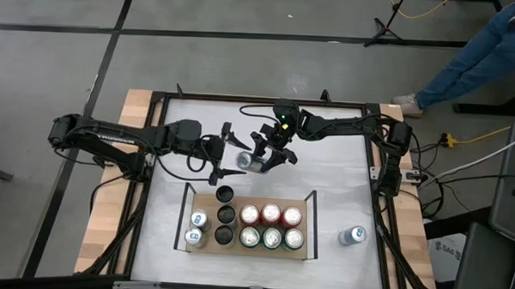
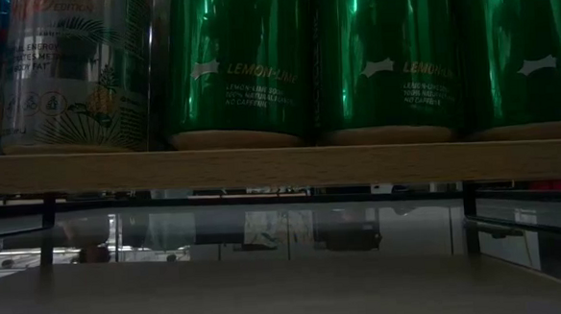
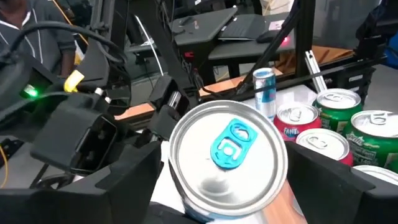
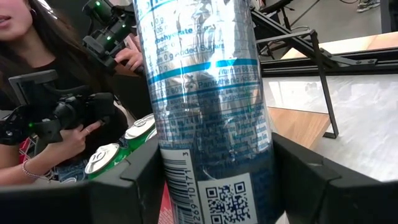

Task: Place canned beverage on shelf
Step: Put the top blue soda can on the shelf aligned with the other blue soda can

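With the shelf largely stocked, a silver-blue can is clamped by the right gripper just behind it, while the left gripper is held open alongside.

Bright and even from above in the high view, with only soft, faint shadows on the white tabletop. Dim and dark in the low view: shiny streaks of glare down the green cans, deep shade under the shelf, murky and maybe blurry behind. Blurry at the near edges of the left wrist view, with a pale shine on the silver can lid. Sharp print on that can in the right wrist view, soft and fuzzy farther back.
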Controlling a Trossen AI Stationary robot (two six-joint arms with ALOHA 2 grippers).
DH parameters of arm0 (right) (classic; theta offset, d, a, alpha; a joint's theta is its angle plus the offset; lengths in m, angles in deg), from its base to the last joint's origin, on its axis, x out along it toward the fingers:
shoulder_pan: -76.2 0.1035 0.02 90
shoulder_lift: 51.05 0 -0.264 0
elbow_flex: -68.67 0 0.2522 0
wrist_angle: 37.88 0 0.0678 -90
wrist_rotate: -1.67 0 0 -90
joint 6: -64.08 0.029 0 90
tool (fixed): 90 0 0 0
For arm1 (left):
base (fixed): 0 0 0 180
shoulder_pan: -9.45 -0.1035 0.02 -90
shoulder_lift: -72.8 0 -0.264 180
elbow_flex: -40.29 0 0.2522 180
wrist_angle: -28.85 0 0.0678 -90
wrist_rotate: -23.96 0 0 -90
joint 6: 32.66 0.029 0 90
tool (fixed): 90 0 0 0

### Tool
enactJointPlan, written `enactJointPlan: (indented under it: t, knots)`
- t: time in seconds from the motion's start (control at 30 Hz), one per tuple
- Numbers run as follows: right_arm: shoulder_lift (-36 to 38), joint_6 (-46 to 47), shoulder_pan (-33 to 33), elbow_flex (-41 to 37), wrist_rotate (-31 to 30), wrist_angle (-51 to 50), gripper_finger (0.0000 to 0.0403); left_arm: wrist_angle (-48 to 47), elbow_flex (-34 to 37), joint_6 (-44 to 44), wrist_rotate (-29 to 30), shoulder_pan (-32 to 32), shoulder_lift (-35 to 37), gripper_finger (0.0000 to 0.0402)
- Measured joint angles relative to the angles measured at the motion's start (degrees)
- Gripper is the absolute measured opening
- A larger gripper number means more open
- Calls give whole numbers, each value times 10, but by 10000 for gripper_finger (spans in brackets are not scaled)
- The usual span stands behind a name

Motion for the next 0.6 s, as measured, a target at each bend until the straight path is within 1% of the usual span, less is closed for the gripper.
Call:
enactJointPlan:
  t: [0.17,0.4,0.6]
  knots:
    - [0,0,0,0,0,0,230,2,0,0,1,0,-17,323]
    - [0,0,0,0,1,0,230,3,0,-2,2,0,-21,323]
    - [0,1,0,0,31,1,230,3,0,-2,2,0,-21,323]
